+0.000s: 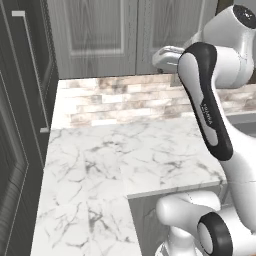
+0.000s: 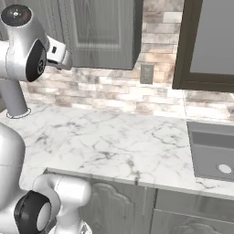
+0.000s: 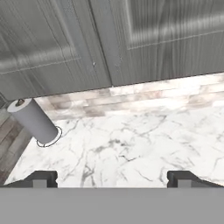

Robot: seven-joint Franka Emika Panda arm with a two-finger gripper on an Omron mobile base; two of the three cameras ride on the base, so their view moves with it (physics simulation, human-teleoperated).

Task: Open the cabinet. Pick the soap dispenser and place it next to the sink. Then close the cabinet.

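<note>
The gripper (image 3: 112, 178) is hanging with its 2 fingertips spread wide and holding nothing, facing the cabinet (image 3: 109, 39), whose 2 doors are sitting closed above the countertop (image 3: 144, 140), likely lining up to open it; the sink (image 2: 214, 151) is lying off to the right.

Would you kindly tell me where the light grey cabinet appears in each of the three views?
Left base view: cabinet top centre.
Right base view: cabinet top, left of centre.
Hand view: cabinet across upper half.
Shared landmark: marble counter below it.
</note>
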